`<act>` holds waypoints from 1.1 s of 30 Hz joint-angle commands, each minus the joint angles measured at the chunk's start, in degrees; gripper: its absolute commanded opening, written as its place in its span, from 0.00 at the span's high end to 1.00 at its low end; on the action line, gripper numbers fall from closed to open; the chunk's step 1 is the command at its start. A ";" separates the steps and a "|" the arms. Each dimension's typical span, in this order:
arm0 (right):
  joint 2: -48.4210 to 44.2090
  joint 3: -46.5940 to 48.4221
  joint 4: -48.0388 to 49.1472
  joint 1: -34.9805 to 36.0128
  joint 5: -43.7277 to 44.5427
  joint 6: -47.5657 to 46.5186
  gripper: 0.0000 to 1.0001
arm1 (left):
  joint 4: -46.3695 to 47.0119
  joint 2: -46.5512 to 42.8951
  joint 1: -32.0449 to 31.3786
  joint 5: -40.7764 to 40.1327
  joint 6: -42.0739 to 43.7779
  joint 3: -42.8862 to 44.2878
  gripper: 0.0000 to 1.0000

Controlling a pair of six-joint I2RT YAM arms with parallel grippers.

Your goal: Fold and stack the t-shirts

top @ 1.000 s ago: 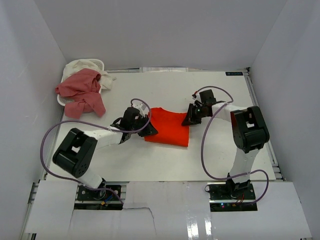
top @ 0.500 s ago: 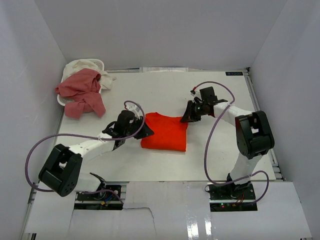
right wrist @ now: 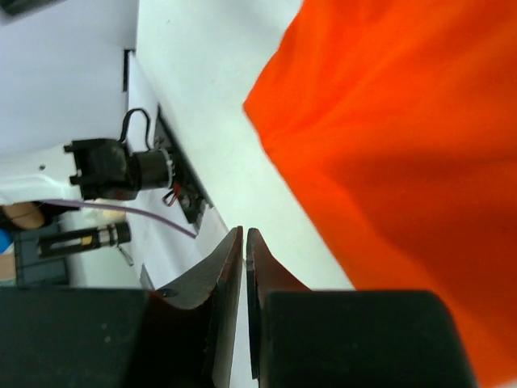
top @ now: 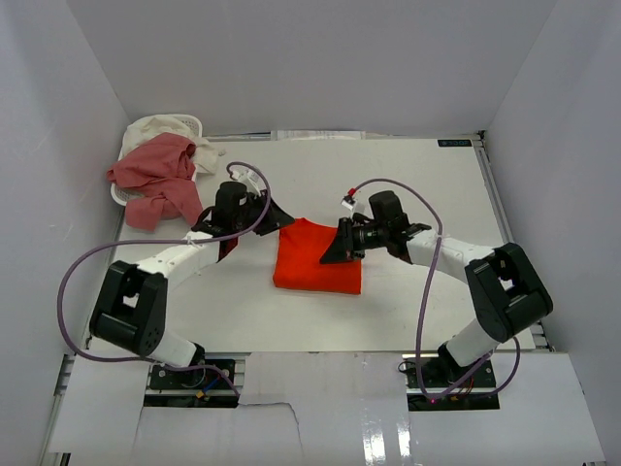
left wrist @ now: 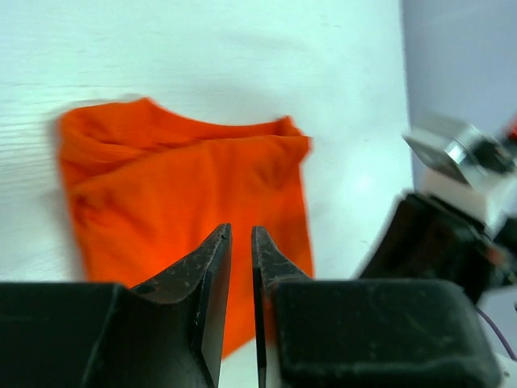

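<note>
The folded orange-red t-shirt [top: 318, 260] lies at the middle of the table [top: 437, 189]. The left gripper [left wrist: 241, 230], slightly parted and empty, stands off the shirt's far-left corner. The right gripper [right wrist: 244, 233], closed and empty, is above its middle.

No legible text, brand or number appears to us in any view. A small dark label [top: 453, 143] at the far edge of the surface [top: 408, 184] bears print too small to read.

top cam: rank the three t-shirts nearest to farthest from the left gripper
From the left gripper, in the top view:
1. orange-red t-shirt: just to its right, at table centre.
2. pink t-shirt: off to its left, draped near the far-left corner.
3. cream-white t-shirt: behind the pink one, deepest in that corner.
</note>
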 commanded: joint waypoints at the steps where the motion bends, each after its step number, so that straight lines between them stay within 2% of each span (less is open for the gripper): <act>1: 0.50 -1.81 12.32 2.82 -5.22 7.90 0.89 | 4.56 4.49 3.68 5.10 0.29 -1.27 0.73; 6: 4.37 -1.64 23.66 6.25 -8.20 15.01 0.89 | 10.70 9.60 5.70 7.12 1.09 -1.45 0.73; 11: 9.98 -1.29 33.85 8.45 -10.14 24.06 0.90 | 15.01 17.06 7.11 13.26 0.13 0.13 0.73; 19: 22.81 0.20 53.27 9.68 -13.22 37.07 0.92 | 17.57 21.82 7.38 13.36 0.56 1.98 0.73; 21: 24.32 1.17 52.17 10.12 -12.87 37.18 0.92 | 17.66 22.44 7.38 13.28 0.74 2.25 0.73; 23: 25.72 3.01 43.58 10.65 -11.64 34.38 0.92 | 17.75 22.62 7.38 12.75 1.00 1.98 0.73; 25: 26.26 5.98 33.83 10.91 -8.31 26.74 0.92 | 17.66 22.62 7.46 11.96 1.44 1.98 0.73; 26: 26.95 6.96 25.43 11.00 -6.91 24.45 0.92 | 17.66 22.70 7.47 11.70 1.44 1.90 0.73; 27: 27.48 7.67 23.26 10.92 -5.50 22.78 0.92 | 17.66 22.79 7.47 11.52 1.53 1.98 0.73; 33: 32.05 5.66 23.59 10.65 -4.70 25.48 0.89 | 17.57 24.11 7.82 11.69 0.56 2.33 0.73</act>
